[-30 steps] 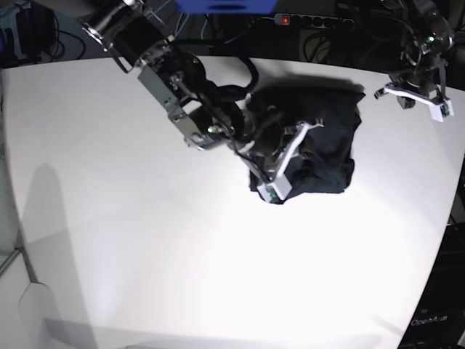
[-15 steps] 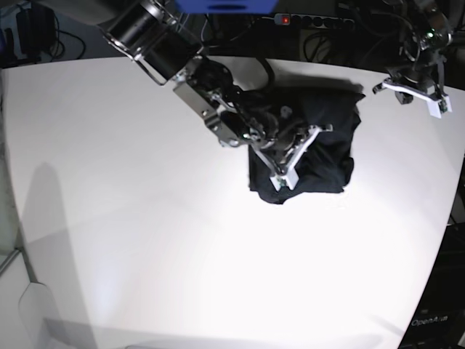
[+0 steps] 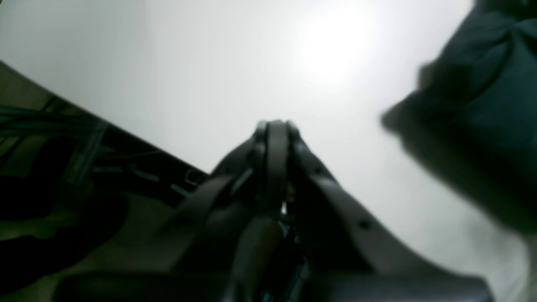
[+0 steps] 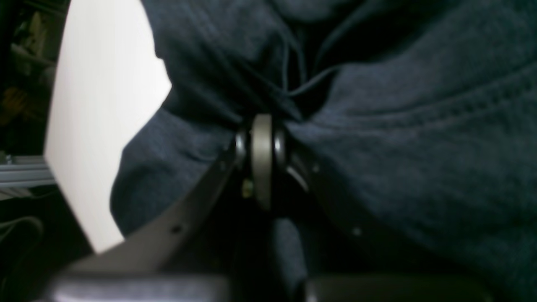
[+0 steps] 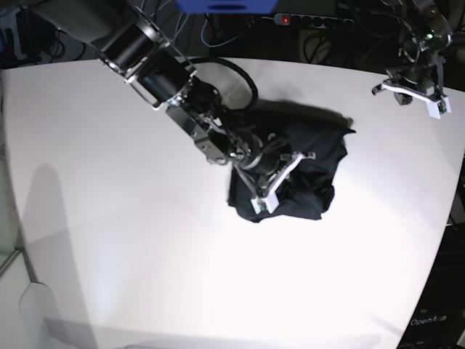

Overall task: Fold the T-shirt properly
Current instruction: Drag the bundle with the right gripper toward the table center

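Note:
The black T-shirt (image 5: 320, 163) lies bunched in a crumpled heap on the white table (image 5: 145, 240), right of centre. My right gripper (image 5: 276, 182) rests on the heap's left half. In the right wrist view its tips (image 4: 262, 126) are shut on a pinch of the T-shirt (image 4: 419, 126), and creases run into them. My left gripper (image 5: 411, 91) hovers at the table's far right corner, clear of the cloth. Seen in the left wrist view, that gripper (image 3: 272, 128) is shut and holds nothing, with the T-shirt (image 3: 482, 92) blurred off to its right.
A power strip (image 5: 312, 20) and cables lie beyond the table's far edge. The table edge (image 3: 126, 136) runs close under my left gripper, with dark cabling below it. The right arm (image 5: 152, 62) stretches across the table's back left.
My right arm has swung and pulled the T-shirt heap toward the front left, and the heap has changed shape. The left gripper has stayed almost still.

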`<state>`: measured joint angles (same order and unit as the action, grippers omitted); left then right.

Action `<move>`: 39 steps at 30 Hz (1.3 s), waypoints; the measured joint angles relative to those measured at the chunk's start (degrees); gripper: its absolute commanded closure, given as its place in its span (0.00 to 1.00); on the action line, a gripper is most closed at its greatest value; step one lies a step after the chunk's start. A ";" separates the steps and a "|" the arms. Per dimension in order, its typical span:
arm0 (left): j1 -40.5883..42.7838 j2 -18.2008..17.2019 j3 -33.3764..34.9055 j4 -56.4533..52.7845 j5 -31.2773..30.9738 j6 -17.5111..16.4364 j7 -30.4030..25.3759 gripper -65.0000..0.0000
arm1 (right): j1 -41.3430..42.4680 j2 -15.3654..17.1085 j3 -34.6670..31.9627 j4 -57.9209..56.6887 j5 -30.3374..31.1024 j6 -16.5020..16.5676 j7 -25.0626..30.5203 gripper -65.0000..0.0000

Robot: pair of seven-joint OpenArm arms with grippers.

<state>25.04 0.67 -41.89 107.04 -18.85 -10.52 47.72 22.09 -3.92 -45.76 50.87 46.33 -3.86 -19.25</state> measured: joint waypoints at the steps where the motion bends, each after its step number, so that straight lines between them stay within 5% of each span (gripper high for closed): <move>1: -0.13 0.02 0.00 -0.04 0.02 0.00 0.00 1.00 | 1.14 0.15 0.02 -1.11 -0.02 -0.02 0.04 1.00; 27: -0.81 0.00 0.00 -0.07 0.00 0.00 -0.20 1.00 | 11.74 14.38 0.26 -6.93 -1.60 -1.77 1.88 1.00; 32: -0.76 0.17 0.02 -0.07 -0.07 -0.02 -0.17 1.00 | 9.68 15.23 0.35 1.99 -3.15 -5.20 -5.33 1.00; 39: -0.46 0.07 -0.09 -0.07 0.13 0.00 0.00 1.00 | 2.71 16.79 4.46 21.99 -2.69 -5.01 -14.78 1.00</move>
<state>24.58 0.73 -41.98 106.98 -18.72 -10.52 47.72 24.80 12.86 -41.30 72.86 43.64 -8.86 -34.02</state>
